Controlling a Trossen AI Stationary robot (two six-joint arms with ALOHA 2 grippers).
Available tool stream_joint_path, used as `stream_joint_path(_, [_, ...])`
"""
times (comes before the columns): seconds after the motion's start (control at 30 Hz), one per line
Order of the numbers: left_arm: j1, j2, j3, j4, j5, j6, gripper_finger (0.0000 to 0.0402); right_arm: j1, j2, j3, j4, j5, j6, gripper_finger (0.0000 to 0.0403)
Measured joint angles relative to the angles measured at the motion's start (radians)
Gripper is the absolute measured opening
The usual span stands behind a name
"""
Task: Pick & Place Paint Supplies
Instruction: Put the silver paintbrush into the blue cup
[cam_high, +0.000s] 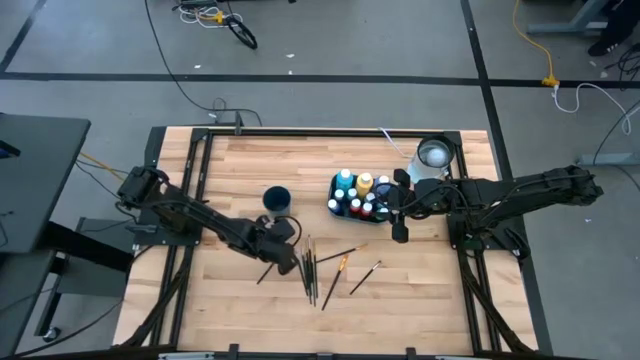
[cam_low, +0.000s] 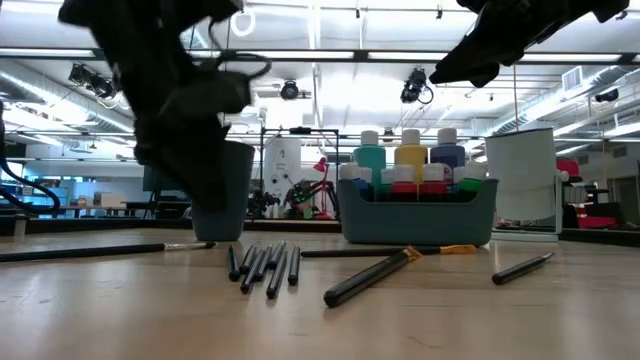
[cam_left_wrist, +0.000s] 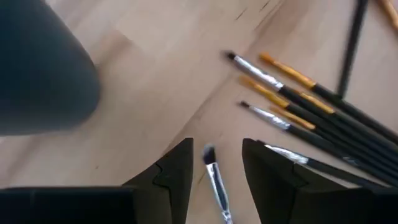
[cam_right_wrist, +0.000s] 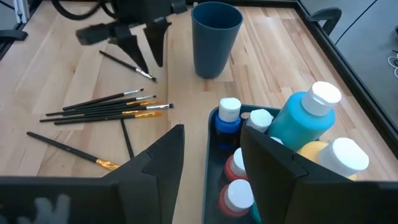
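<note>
Beside the blue cup, left gripper jaws parted astride a lone paintbrush, ungripped: light, thin, roll-prone, so pinch mid-handle; right gripper open, empty.

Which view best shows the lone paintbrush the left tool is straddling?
The left wrist view: the paintbrush lies between the left tool's open fingers, bristles clear. The right wrist view shows it whole but distant. The high view gives a thin dark line; the low view shows it lying sideways.

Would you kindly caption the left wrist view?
Left pincer open astride one paintbrush beside a blue cup.
</note>
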Motion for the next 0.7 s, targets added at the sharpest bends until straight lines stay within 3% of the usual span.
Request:
stream_joint_path(0.23, [-0.003,0.0,-0.135,0.289,0.0,0.004,0.0139,0.0,0.0,0.0,0.0,0.0,-0.005,0.0162])
stream_joint_path(0.7, [-0.003,0.0,-0.154,0.274,-0.01,0.036,0.0139,0.0,0.0,0.0,0.0,-0.001,-0.006,0.0162])
